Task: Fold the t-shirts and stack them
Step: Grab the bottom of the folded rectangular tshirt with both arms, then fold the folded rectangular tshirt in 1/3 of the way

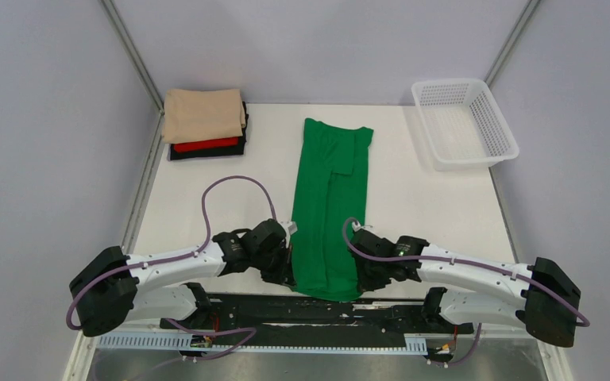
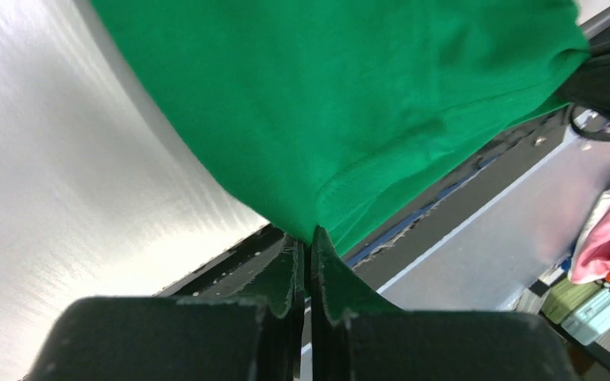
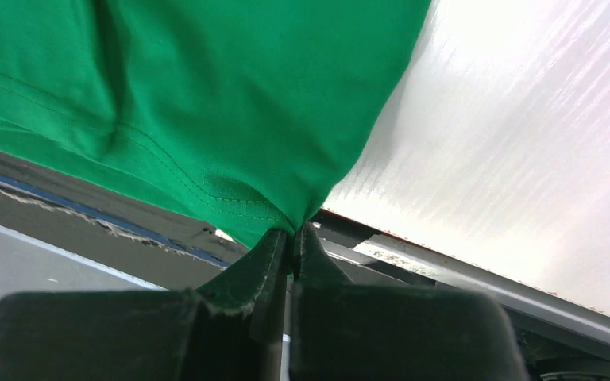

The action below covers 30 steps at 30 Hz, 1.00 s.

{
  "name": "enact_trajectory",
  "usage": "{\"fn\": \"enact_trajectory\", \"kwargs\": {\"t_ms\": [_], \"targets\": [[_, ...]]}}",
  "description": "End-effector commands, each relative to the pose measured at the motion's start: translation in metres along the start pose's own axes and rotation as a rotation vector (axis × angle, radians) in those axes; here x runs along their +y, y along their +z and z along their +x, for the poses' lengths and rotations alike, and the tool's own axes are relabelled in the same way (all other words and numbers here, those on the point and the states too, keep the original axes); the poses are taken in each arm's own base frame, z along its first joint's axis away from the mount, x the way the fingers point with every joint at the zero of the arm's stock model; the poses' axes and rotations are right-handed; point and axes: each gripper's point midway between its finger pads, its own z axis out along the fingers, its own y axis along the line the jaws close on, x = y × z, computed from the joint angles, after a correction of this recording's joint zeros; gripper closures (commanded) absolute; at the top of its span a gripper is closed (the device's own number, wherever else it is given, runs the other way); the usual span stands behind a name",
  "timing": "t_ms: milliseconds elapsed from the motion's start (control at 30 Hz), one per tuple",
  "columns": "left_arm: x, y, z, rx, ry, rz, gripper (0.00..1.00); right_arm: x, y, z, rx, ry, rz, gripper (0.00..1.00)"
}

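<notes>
The green t-shirt (image 1: 327, 202) lies folded into a long narrow strip down the middle of the table, its hem at the near edge. My left gripper (image 1: 287, 274) is shut on the shirt's near left corner (image 2: 311, 222). My right gripper (image 1: 363, 278) is shut on the near right corner (image 3: 290, 226). Both hold the hem just above the table's near edge. The beige t-shirt (image 1: 203, 114) lies folded on top of the red t-shirt (image 1: 206, 144) and the black t-shirt (image 1: 206, 153) in a stack at the far left.
A white mesh basket (image 1: 464, 123) stands at the far right corner. The black rail (image 1: 318, 311) with the arm bases runs along the near edge. Grey walls close in the left, back and right sides.
</notes>
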Motion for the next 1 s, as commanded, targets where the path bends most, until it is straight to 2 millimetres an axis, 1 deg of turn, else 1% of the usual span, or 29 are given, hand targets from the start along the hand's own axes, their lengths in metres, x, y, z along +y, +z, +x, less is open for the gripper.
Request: {"fn": "enact_trajectory", "kwargs": {"t_ms": [0,33,67,100,133,167,200,233,267,300,333,367,400,433,467,500,533,567,600,633,667,700,733,767,800,833,867,900,967], "targets": [[-0.034,-0.016,-0.037,-0.104,0.058,0.029,1.00,0.012,-0.017,-0.044,-0.155,0.036,0.009,1.00],[-0.035,-0.018,-0.047,-0.132,0.074,0.001,1.00,0.012,-0.019,-0.054,-0.182,0.043,0.012,1.00],[-0.034,-0.019,-0.053,-0.145,0.084,-0.020,1.00,0.011,-0.020,-0.064,-0.213,0.056,0.019,1.00],[-0.034,-0.022,-0.064,-0.170,0.079,-0.051,1.00,0.010,-0.023,-0.075,-0.241,0.076,0.016,1.00],[-0.035,-0.023,-0.069,-0.177,0.090,-0.055,1.00,0.010,-0.025,-0.086,-0.267,0.096,0.010,1.00],[-0.035,-0.025,-0.081,-0.196,0.079,-0.058,1.00,0.010,-0.028,-0.096,-0.293,0.109,-0.002,1.00],[-0.035,-0.026,-0.088,-0.209,0.084,-0.061,1.00,0.011,-0.032,-0.106,-0.317,0.114,-0.024,1.00],[-0.034,-0.026,-0.101,-0.236,0.071,-0.068,1.00,0.012,-0.034,-0.115,-0.338,0.112,-0.044,1.00],[-0.031,-0.023,-0.108,-0.241,0.073,-0.079,1.00,0.010,-0.036,-0.124,-0.360,0.109,-0.054,1.00],[-0.033,-0.027,-0.125,-0.276,0.058,-0.068,1.00,0.008,-0.038,-0.135,-0.383,0.114,-0.059,1.00],[-0.031,-0.023,-0.133,-0.277,0.062,-0.072,1.00,0.004,-0.040,-0.144,-0.396,0.121,-0.059,1.00],[-0.033,-0.028,-0.147,-0.300,0.054,-0.061,1.00,0.000,-0.043,-0.155,-0.414,0.131,-0.057,1.00],[-0.029,-0.024,-0.153,-0.295,0.057,-0.075,1.00,-0.002,-0.046,-0.168,-0.440,0.127,-0.058,1.00],[-0.031,-0.029,-0.170,-0.329,0.050,-0.079,1.00,-0.005,-0.048,-0.179,-0.461,0.131,-0.054,1.00],[-0.026,-0.026,-0.176,-0.328,0.047,-0.097,1.00,-0.008,-0.049,-0.190,-0.477,0.139,-0.052,1.00],[-0.028,-0.032,-0.193,-0.367,0.037,-0.105,1.00,-0.008,-0.050,-0.200,-0.485,0.138,-0.061,1.00],[-0.024,-0.028,-0.199,-0.364,0.033,-0.123,1.00,-0.010,-0.051,-0.211,-0.496,0.142,-0.065,1.00],[-0.026,-0.034,-0.214,-0.395,0.029,-0.125,1.00,-0.015,-0.051,-0.222,-0.508,0.158,-0.057,1.00],[-0.021,-0.029,-0.220,-0.388,0.030,-0.142,1.00,-0.019,-0.051,-0.231,-0.516,0.165,-0.048,1.00],[-0.022,-0.034,-0.234,-0.413,0.035,-0.142,1.00,-0.024,-0.052,-0.240,-0.526,0.176,-0.038,1.00],[-0.014,-0.029,-0.240,-0.404,0.019,-0.161,1.00,-0.026,-0.051,-0.247,-0.525,0.185,-0.045,1.00],[-0.017,-0.033,-0.251,-0.421,0.021,-0.154,1.00,-0.028,-0.050,-0.254,-0.521,0.188,-0.059,1.00],[-0.014,-0.031,-0.263,-0.426,0.015,-0.161,1.00,-0.031,-0.050,-0.261,-0.522,0.197,-0.059,1.00],[-0.012,-0.030,-0.267,-0.424,0.016,-0.161,1.00,-0.034,-0.048,-0.266,-0.522,0.202,-0.061,1.00],[-0.009,-0.029,-0.278,-0.430,0.009,-0.164,1.00,-0.037,-0.047,-0.272,-0.521,0.204,-0.062,1.00],[-0.007,-0.028,-0.282,-0.430,0.015,-0.166,1.00,-0.039,-0.046,-0.276,-0.520,0.207,-0.058,1.00],[-0.003,-0.027,-0.292,-0.433,0.009,-0.171,1.00,-0.043,-0.045,-0.281,-0.522,0.213,-0.054,1.00],[-0.002,-0.025,-0.295,-0.431,0.018,-0.175,1.00,-0.046,-0.043,-0.286,-0.522,0.220,-0.048,1.00],[0.005,-0.015,-0.303,-0.407,0.021,-0.182,1.00,-0.052,-0.042,-0.294,-0.526,0.238,-0.039,1.00]]}}
